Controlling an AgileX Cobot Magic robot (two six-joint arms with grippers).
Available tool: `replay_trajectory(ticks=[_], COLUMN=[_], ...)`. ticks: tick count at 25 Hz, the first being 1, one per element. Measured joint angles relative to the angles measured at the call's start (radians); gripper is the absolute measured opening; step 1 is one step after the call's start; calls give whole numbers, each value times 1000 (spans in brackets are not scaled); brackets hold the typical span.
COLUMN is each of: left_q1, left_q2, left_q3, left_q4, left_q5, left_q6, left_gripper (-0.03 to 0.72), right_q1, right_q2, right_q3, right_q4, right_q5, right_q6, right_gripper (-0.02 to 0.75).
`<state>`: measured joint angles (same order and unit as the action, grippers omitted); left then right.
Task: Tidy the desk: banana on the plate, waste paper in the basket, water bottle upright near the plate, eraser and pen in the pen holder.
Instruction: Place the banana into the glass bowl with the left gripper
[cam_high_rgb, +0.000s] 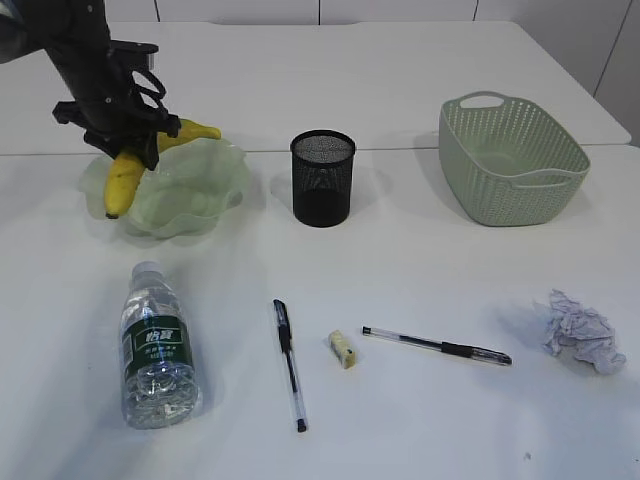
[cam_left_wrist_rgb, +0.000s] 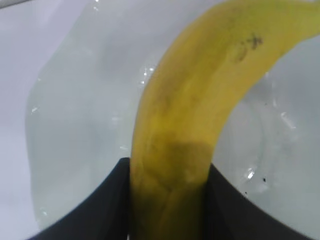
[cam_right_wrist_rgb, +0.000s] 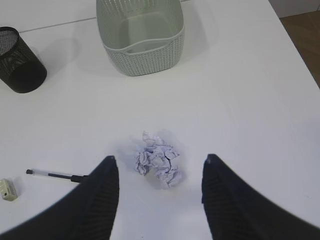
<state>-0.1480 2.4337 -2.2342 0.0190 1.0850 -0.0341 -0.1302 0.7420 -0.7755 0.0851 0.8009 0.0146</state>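
A: Item one, far left?

B: Left gripper (cam_high_rgb: 140, 150), fingers closed on the banana (cam_high_rgb: 128, 178) partway along its length, holding it at a slant over the plate (cam_high_rgb: 215, 195). The fruit's lower end hangs past the rim at the plate's nine o'clock, so by my judgement it is not yet set down; whether it touches the dish, I cannot tell.

A: Item two?

B: Water bottle (cam_high_rgb: 155, 345), lying on its side on the desk (cam_high_rgb: 420, 270), at six o'clock from the plate. It awaits standing up.

A: Centre lot?

B: Pen holder (cam_high_rgb: 322, 178), upright. At its six o'clock, a pen (cam_high_rgb: 289, 365) lying flat; just beside that, the eraser (cam_high_rgb: 342, 349); then a second pen (cam_high_rgb: 437, 346). None in the holder yet.

A: Right side?

B: Basket (cam_high_rgb: 512, 158), with nothing seen in it. Waste paper (cam_right_wrist_rgb: 157, 159) at its five o'clock, loose on the desk.

A: And the other arm?

B: Right gripper (cam_right_wrist_rgb: 160, 172), fingers partly open, holding nothing, hovering directly above the paper, likely lined up to take it.
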Motion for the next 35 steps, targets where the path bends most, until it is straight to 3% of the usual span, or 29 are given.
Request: replay_trajectory(ticks=[35], left_q1=[11], left_q2=[15], left_q3=[0], left_q4=[-51], left_q5=[2], left_q6=[4], left_gripper=[268], right_q1=[0], right_q2=[0], right_q3=[0], right_q4=[8], right_q5=[0], right_q6=[0], right_gripper=[400])
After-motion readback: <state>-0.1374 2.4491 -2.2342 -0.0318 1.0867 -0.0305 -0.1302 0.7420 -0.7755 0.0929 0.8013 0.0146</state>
